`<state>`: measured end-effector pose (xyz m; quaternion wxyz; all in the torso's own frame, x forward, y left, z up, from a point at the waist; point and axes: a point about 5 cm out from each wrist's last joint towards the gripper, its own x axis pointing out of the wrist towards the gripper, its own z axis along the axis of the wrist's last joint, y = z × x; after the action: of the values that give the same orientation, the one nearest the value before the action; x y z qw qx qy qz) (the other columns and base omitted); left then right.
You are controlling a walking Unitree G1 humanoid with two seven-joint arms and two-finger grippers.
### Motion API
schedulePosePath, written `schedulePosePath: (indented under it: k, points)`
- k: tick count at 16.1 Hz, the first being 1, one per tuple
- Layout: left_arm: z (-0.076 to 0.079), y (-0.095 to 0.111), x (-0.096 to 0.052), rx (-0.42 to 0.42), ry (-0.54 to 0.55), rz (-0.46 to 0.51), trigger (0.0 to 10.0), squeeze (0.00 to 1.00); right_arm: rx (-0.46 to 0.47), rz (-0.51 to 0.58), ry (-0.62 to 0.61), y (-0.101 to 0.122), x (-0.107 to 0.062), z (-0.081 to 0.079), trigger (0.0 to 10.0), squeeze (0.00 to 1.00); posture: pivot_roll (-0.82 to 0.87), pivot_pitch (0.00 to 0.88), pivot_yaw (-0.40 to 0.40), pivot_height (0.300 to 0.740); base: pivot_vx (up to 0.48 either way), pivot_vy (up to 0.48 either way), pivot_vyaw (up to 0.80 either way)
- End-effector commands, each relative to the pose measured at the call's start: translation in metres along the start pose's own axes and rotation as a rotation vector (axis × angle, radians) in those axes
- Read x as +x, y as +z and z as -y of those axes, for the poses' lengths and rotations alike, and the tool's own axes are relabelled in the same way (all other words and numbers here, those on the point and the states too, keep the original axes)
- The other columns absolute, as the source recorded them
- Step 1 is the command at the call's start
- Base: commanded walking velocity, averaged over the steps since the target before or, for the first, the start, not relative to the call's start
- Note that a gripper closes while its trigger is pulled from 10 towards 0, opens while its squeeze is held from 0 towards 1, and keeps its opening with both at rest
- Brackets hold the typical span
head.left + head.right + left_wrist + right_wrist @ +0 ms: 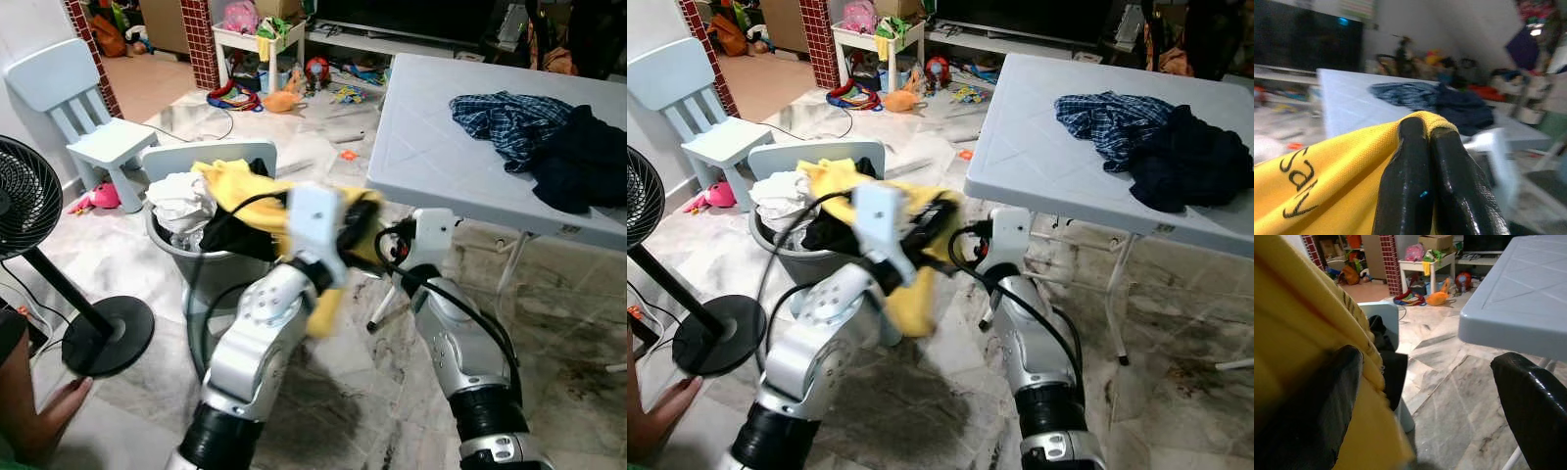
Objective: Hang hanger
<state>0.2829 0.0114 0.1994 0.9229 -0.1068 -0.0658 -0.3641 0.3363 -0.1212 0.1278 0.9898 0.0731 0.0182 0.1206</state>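
While your left gripper (1427, 147) has its two black fingers pressed together on a fold of the yellow shirt (1327, 181), your right gripper (1425, 396) stands with its fingers (1533, 406) spread wide apart, one of them against the same yellow cloth. From the head views you see both silver arms raised in front of you, with the shirt hanging between them and trailing back into the basket (201, 264). A person's foot (59, 406) rests on the marble floor (372, 392) at your near left, just beside the black fan (29, 211). That grey basket stands just beyond your arms, heaped with white and dark laundry. To your right you have the white table (441, 127), carrying a plaid shirt (509, 117) and a dark garment (583, 157) that touch each other. Behind the basket on your left sits a small pale blue chair (98, 127). Farther back, you can make out toys (269, 93) scattered on the floor near a low white shelf (260, 44). You cannot pick out a hanger anywhere in these views.
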Motion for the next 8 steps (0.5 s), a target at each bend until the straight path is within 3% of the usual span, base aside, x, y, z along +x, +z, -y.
schedulePosePath:
  k: [1, 3, 5, 6, 8]
  points:
    - [0.021, 0.019, 0.007, -0.028, -0.117, 0.054, 10.0, 0.00, -0.006, -0.002, -0.024, 0.001, 0.001, 0.006, 10.0, 0.00, -0.01, 0.000, -0.021, 0.740, 0.000, 0.000, -0.80]
    - [0.026, 0.029, 0.008, -0.039, -0.141, 0.079, 10.0, 0.00, -0.020, -0.003, -0.050, 0.000, 0.001, 0.008, 10.0, 0.00, 0.00, 0.000, -0.025, 0.740, 0.000, 0.000, -0.80]
    - [0.004, 0.028, -0.005, -0.020, -0.017, 0.093, 10.0, 0.00, -0.047, 0.002, -0.098, 0.002, 0.002, 0.012, 10.0, 0.00, 0.00, 0.000, -0.024, 0.740, 0.000, 0.000, -0.80]
    - [-0.016, 0.018, -0.020, -0.001, 0.098, 0.062, 10.0, 0.00, -0.070, 0.008, -0.131, 0.004, 0.003, 0.017, 10.0, 0.00, 0.00, 0.000, -0.024, 0.740, 0.000, 0.000, -0.80]
    - [-0.055, -0.002, -0.070, 0.089, 0.346, -0.030, 10.0, 0.00, -0.124, 0.011, -0.211, 0.006, 0.001, 0.032, 10.0, 0.00, 0.01, 0.000, -0.024, 0.740, 0.000, 0.000, -0.80]
